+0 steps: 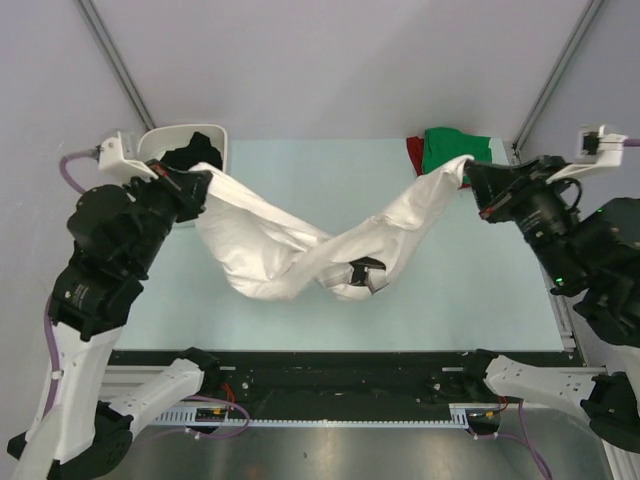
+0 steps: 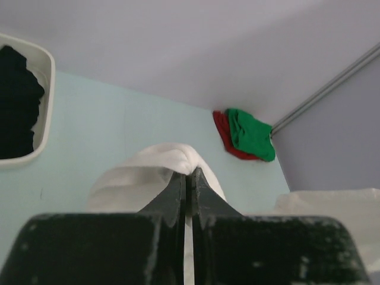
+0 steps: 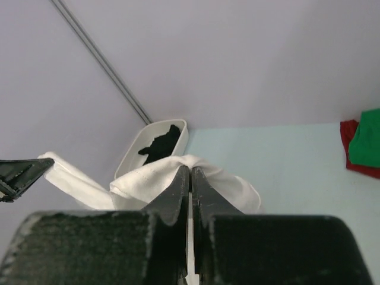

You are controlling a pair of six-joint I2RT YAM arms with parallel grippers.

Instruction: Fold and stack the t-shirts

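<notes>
The large white t-shirt (image 1: 300,250) hangs between my two grippers and sags in the middle above the pale green table. My left gripper (image 1: 203,180) is shut on one end of it, seen as white cloth (image 2: 154,172) at the fingertips. My right gripper (image 1: 472,172) is shut on the other end, white cloth (image 3: 154,175) bunched at its tips. The green t-shirt (image 1: 452,150) lies on the red t-shirt (image 1: 414,152) at the far right corner; both show in the left wrist view (image 2: 249,133). The black t-shirt (image 1: 185,156) lies in the white tray (image 1: 215,135).
The white tray stands at the far left corner of the table, also seen in the right wrist view (image 3: 133,154). Grey walls with metal frame bars (image 1: 115,60) enclose the back. A black rail (image 1: 330,375) runs along the near edge.
</notes>
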